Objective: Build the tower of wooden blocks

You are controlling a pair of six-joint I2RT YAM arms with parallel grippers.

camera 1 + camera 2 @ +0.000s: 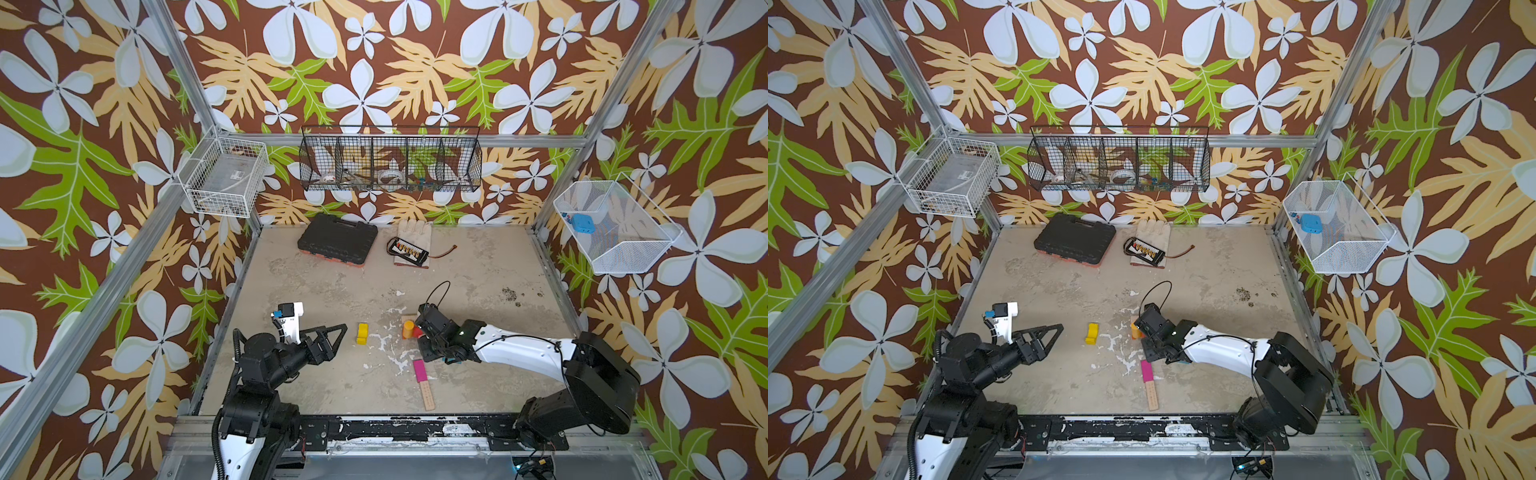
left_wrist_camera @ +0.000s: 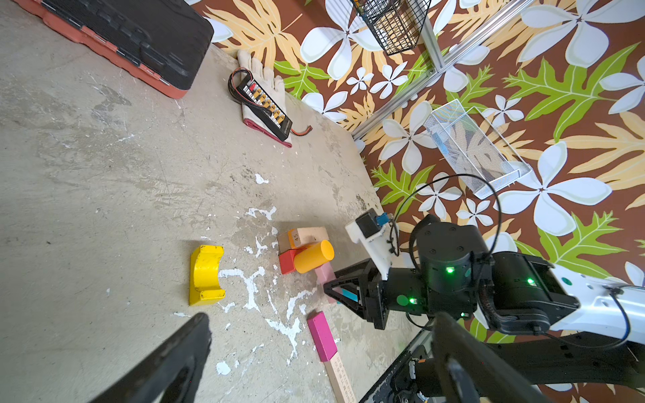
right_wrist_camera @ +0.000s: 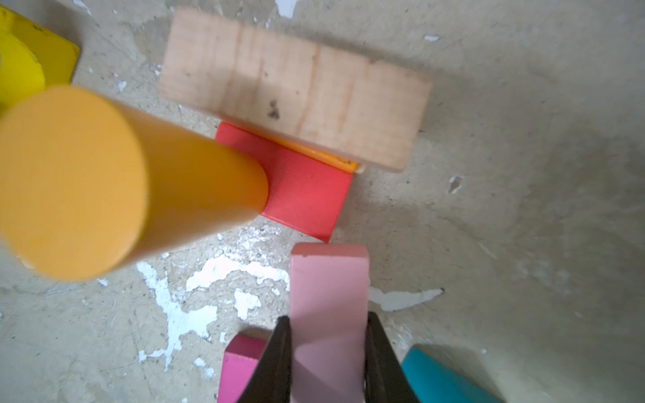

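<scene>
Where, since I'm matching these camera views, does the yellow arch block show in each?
In a top view: yellow arch block, alone, left of centre.
In a top view: the arch, same spot.
Left wrist view: the arch, lying alone.
Right wrist view: the arch, cut off at a corner.
Shared landmark: orange cylinder, nearby in all.

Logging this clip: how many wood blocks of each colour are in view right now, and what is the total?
Yellow: 1, yellow arch
Orange: 2, orange cylinder, orange flat block
Red: 1, red block
Pale pink: 1, pale pink bar
Magenta: 1, magenta bar
Teal: 1, teal block
Plain wood: 2, short wood block, long wood bar
Total: 9
</scene>
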